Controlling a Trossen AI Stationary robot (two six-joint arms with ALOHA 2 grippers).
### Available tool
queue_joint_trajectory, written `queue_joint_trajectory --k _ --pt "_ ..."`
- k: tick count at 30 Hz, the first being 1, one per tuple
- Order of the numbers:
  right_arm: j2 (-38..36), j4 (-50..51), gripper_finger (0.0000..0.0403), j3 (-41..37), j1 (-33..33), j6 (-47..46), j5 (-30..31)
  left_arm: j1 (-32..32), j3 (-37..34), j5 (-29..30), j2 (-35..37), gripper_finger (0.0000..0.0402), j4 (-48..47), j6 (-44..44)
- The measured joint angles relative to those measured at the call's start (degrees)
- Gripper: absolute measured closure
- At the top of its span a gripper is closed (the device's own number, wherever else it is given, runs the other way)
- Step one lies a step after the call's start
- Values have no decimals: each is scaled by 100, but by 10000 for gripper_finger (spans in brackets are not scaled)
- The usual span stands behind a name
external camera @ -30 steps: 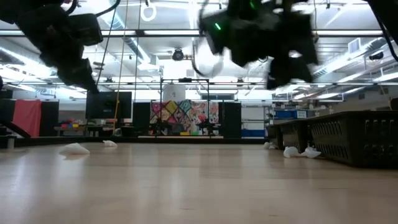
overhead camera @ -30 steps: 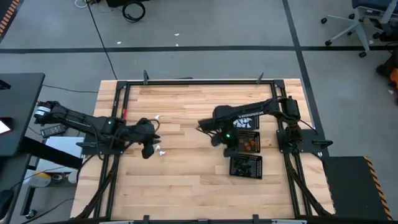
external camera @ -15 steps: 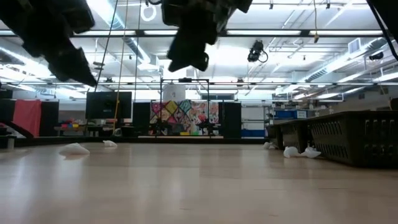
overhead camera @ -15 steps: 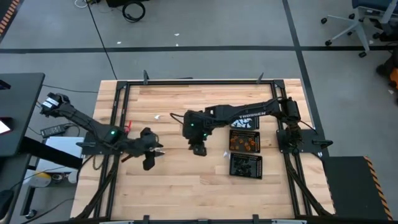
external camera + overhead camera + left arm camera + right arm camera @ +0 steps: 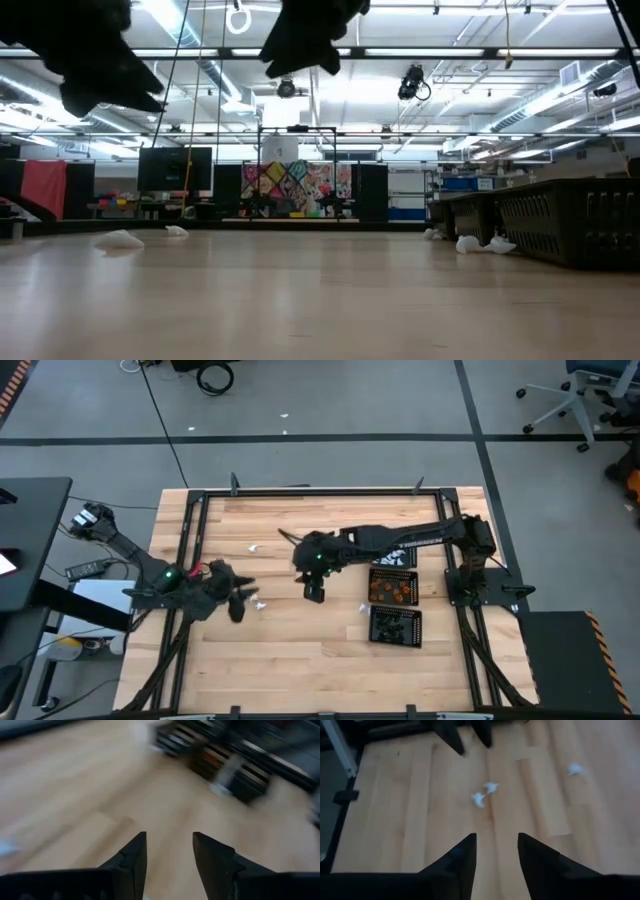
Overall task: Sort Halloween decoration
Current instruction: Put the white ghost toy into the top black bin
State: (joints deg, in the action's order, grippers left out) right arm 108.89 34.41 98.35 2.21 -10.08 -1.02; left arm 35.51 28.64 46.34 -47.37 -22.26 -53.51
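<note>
Fingers [image 5: 495, 855] of both arms parted, empty; trays [image 5: 396, 592] apparently hold white, orange, black trinkets [image 5: 392, 590].

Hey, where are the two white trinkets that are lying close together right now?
In the high view the two white trinkets lie on the table's left half, just right of the left gripper. The right gripper hangs farther right, its camera looking at them.

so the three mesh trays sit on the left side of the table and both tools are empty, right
Not quite: the high view shows the three mesh trays on the right side of the table, beside the right arm's base. The rest holds: the left tool and the right tool each show bare wood between their fingers in the wrist views.
</note>
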Motion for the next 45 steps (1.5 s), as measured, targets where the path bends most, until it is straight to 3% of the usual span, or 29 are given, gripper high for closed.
queue_joint_trajectory --k 3,9,12,17,22,25,33,39,42,45 --pt "-236 53 255 0 -135 250 141 -522 0 391 -103 255 -184 -268" --pt "-777 541 255 0 -475 579 149 -1755 -2 421 -583 246 87 -10" --pt "-1014 996 255 2 -571 820 9 -2209 -2 417 -900 246 964 478" --pt "-1183 1342 255 -15 -617 1679 -283 -2761 -2 321 -1513 246 3280 1604" --pt "-1184 834 255 -468 -736 1849 -1337 -3175 -2 -521 -2032 246 5475 2372" --pt "-1307 242 255 -923 -741 1771 -1677 -3373 1 -993 -2279 246 6065 2671" --pt "-1707 -1283 255 -2073 -683 1262 -1074 -4272 0 -2706 -2509 246 5944 2747" --pt "-1730 -1554 255 -2408 -908 944 -625 -5024 -28 -3794 -2436 246 5595 3110" --pt "-1730 -1772 255 -2513 -1020 657 -620 -5412 -547 -4354 -2388 246 5923 3005" --pt "-1730 -1892 255 -2538 -1070 507 -642 -5585 -1397 -4363 -2267 246 7058 2650"
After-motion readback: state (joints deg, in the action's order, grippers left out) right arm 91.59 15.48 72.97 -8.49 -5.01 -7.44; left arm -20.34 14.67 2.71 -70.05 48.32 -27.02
